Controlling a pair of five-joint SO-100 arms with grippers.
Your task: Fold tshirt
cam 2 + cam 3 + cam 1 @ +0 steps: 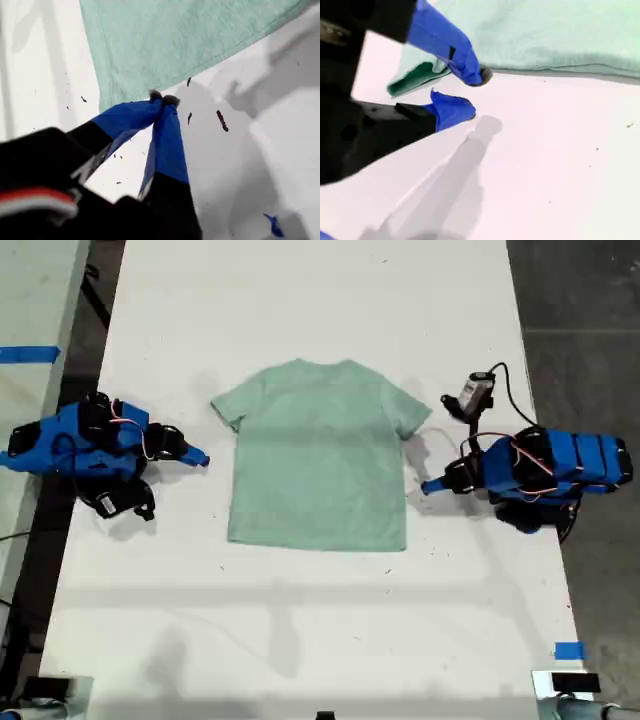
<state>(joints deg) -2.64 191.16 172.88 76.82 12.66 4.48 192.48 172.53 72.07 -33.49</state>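
Mint-green tshirt lies flat, mid white table. We see my first gripper w/ tips pinched together, empty, just beside a shirt corner. My second gripper: jaws parted, empty, near a sleeve opening.

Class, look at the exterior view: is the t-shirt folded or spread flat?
Spread flat, unfolded. The t-shirt lies open on the white table, both sleeves out to the sides, neckline and bottom hem visible, no layer doubled over.

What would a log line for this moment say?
fold: not started | tshirt: flat on table | my first gripper: shut, at a tshirt corner | my second gripper: open, beside sleeve
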